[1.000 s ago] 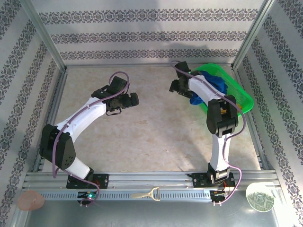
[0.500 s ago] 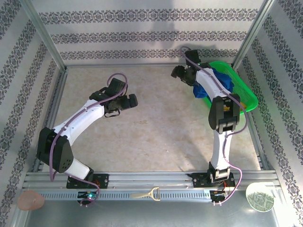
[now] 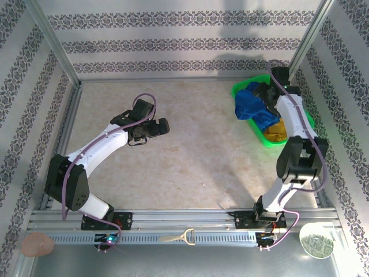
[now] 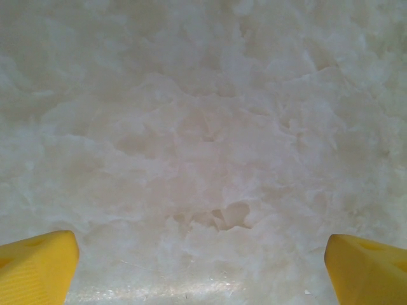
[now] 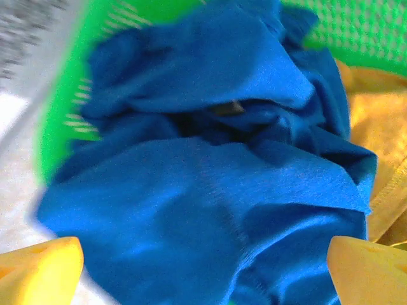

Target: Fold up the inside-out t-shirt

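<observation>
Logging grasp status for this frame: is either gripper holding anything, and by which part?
Nothing is held. The right gripper hangs open over the blue t-shirt in the green basket; the left gripper is open over the table.

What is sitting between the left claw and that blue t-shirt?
Nothing but bare pale tabletop, as the top view shows, stretching from the left claw to the blue t-shirt, which is bunched in the green basket.
</observation>
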You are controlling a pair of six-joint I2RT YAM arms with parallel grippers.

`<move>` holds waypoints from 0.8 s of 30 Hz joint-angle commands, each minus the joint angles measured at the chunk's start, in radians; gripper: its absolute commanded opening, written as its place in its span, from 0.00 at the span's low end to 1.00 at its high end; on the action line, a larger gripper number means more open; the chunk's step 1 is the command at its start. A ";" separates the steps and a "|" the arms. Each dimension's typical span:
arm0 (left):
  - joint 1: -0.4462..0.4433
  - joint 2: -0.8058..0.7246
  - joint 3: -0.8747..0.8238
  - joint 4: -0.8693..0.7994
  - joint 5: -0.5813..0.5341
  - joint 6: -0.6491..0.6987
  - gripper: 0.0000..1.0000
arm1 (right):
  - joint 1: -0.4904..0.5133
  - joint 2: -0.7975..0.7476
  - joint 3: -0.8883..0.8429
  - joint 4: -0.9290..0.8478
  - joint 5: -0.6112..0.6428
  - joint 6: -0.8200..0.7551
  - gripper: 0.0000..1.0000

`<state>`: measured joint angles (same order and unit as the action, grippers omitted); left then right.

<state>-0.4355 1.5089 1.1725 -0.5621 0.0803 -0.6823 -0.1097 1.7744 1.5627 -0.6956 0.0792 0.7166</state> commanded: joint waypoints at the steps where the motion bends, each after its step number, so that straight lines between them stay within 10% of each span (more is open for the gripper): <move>1: 0.011 -0.019 -0.007 0.020 0.019 0.010 0.99 | 0.002 0.100 0.036 -0.070 -0.019 0.023 0.98; 5: 0.011 -0.013 0.013 0.002 0.019 0.020 0.99 | -0.008 0.191 0.099 -0.072 -0.108 0.028 0.81; 10: 0.011 -0.011 0.030 -0.002 0.020 0.029 0.99 | -0.004 0.084 0.072 -0.007 -0.150 0.018 0.00; 24: 0.107 -0.008 0.067 0.010 0.048 0.053 0.99 | 0.318 -0.220 0.220 0.124 -0.392 0.029 0.00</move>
<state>-0.3683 1.5093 1.2083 -0.5602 0.1097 -0.6571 0.1188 1.5406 1.7531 -0.5854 -0.2310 0.7345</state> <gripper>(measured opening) 0.993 0.070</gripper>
